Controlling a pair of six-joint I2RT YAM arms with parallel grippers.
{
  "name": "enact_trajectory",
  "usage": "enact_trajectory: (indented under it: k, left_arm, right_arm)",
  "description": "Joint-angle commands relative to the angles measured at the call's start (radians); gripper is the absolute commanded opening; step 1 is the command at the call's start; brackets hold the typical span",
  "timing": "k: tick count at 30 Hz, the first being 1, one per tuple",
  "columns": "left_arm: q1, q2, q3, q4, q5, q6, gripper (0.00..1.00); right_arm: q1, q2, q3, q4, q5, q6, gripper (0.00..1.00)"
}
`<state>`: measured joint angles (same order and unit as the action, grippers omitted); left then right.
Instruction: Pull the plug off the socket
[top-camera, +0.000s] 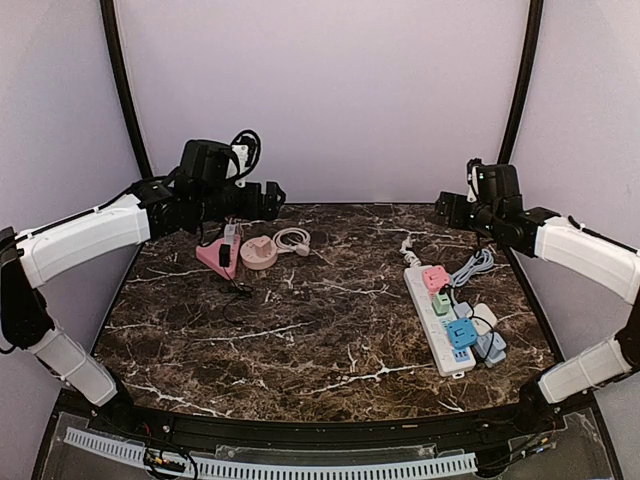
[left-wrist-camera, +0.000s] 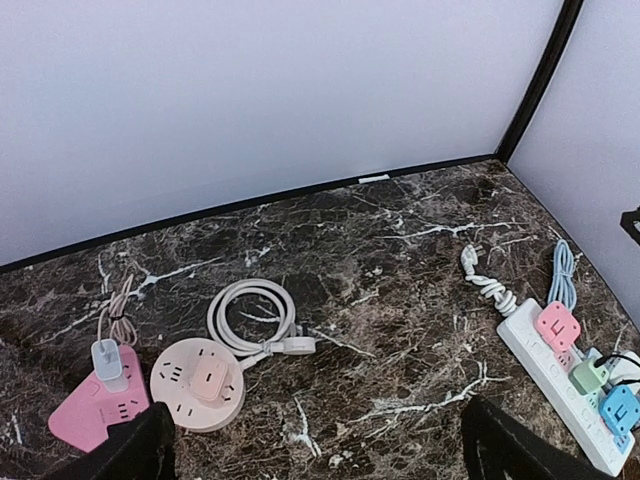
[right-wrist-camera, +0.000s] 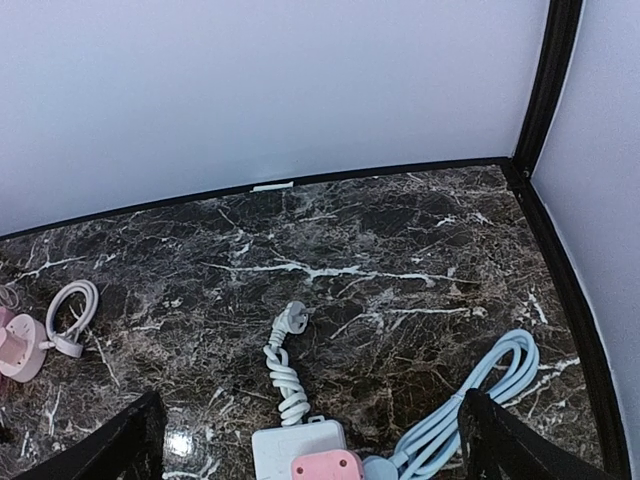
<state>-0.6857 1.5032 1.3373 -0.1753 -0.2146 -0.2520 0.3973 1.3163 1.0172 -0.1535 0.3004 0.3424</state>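
White power strip (top-camera: 438, 320) lies at 3–4 o'clock on the counter (top-camera: 300, 340), long axis running roughly 11 to 5. Three plugs are seated in it:
- pink plug (top-camera: 435, 278) at the far end
- green plug (top-camera: 441, 303) next to it
- blue plug (top-camera: 461, 334) toward the near end

Grey-blue adapters (top-camera: 490, 346) sit against the strip's 3 o'clock side; can't tell if they're plugged in. Light-blue cable (top-camera: 474, 266) loops at 1 o'clock of the pink plug. The strip's own white cord (right-wrist-camera: 285, 375) is bundled at its far end, its prongs lying loose on the marble.

Round pink socket (top-camera: 259, 251) is at 10–11 o'clock on the counter, with a small pale plug (left-wrist-camera: 207, 383) in its top. Coiled white cable (top-camera: 292, 240) lies just at its 3 o'clock. Pink triangular socket (top-camera: 217, 256) sits just at its 9 o'clock, with a white adapter (left-wrist-camera: 108, 362) standing in it.

Left gripper (top-camera: 268, 196) hovers over the far-left edge above the pink sockets, jaws wide, holding nothing. Right gripper (top-camera: 447, 206) hovers at 1–2 o'clock, jaws wide, empty, well apart from the strip.
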Motion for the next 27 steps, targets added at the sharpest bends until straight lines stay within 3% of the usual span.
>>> enact_trajectory:
  k: [1, 8, 19, 27]
  left_arm:
    - [0.011, 0.002, 0.043, -0.082, -0.08, -0.072, 0.99]
    - [0.015, 0.039, 0.052, -0.047, -0.085, -0.111, 0.99]
    - [0.015, 0.076, 0.054, -0.092, 0.095, -0.243, 0.99]
    - [0.016, 0.113, 0.039, -0.084, 0.187, -0.296, 0.99]
  right_arm:
    - [0.0, -0.051, 0.02, -0.069, 0.017, -0.001, 0.99]
    - [0.0, -0.063, 0.042, -0.209, -0.122, -0.006, 0.99]
    - [0.001, 0.037, 0.017, -0.282, -0.267, -0.003, 0.98]
    - [0.023, 0.142, 0.083, -0.413, -0.317, -0.028, 0.86]
